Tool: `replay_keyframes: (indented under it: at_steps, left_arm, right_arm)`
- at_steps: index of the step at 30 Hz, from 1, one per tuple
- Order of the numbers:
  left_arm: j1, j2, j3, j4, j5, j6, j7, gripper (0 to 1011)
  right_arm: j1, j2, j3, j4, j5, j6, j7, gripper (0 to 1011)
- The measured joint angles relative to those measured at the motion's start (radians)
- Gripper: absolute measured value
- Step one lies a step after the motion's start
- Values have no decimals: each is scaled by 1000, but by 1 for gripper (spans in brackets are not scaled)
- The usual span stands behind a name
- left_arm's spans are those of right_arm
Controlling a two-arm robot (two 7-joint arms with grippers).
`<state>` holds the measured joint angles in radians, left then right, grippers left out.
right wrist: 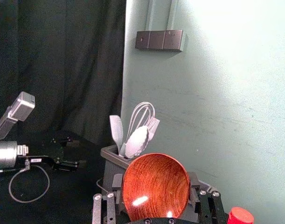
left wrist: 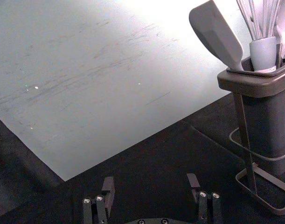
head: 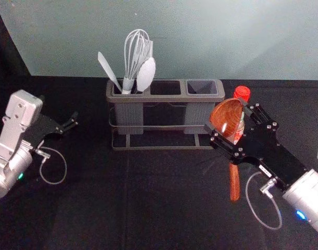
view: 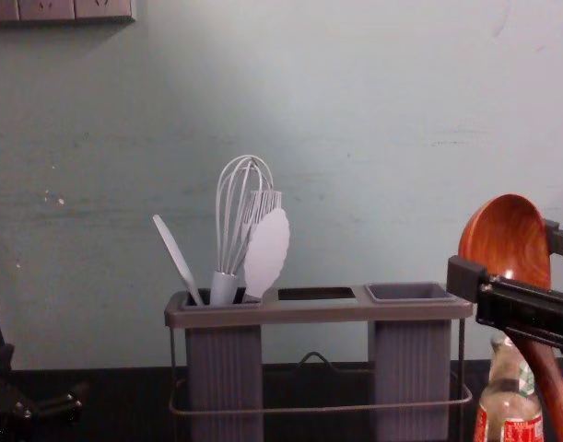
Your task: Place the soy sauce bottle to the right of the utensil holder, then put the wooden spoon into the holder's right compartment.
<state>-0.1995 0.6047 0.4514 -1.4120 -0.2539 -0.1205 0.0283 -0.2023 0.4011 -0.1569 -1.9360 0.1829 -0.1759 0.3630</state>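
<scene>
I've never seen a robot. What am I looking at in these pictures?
This is a two-armed robot, seen through its own cameras: head, looking down; chest, looking across the table; and one on each wrist. On the table stand a utensil holder, with a whisk and other pale utensils in its left compartment, and a soy sauce bottle to its right. The right gripper, in front of the bottle, holds a wooden spoon by its bowl, handle down. The left gripper is open and empty, left of the holder.
</scene>
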Motion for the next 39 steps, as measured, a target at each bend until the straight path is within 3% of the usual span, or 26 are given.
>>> replay_keyframes:
  at_steps: [5,9,23,33,39]
  left_arm:
    - [0,0,0,0,0,0,0,1011]
    - [0,0,0,0,0,0,0,1011]
    - [0,0,0,0,0,0,0,1011]
    - [0,0,0,0,0,0,0,1011]
    - [0,0,0,0,0,0,0,1011]
  right_arm:
    - [14,-6,0,2,0,-18,-15,837]
    - [54,-13,-4,19,-6,-34,-20,837]
    - [280,-48,-48,132,-31,-59,-11,838]
    - [386,-67,-72,200,-32,-60,-5,838]
    - [456,-95,-89,271,-22,-93,1,837]
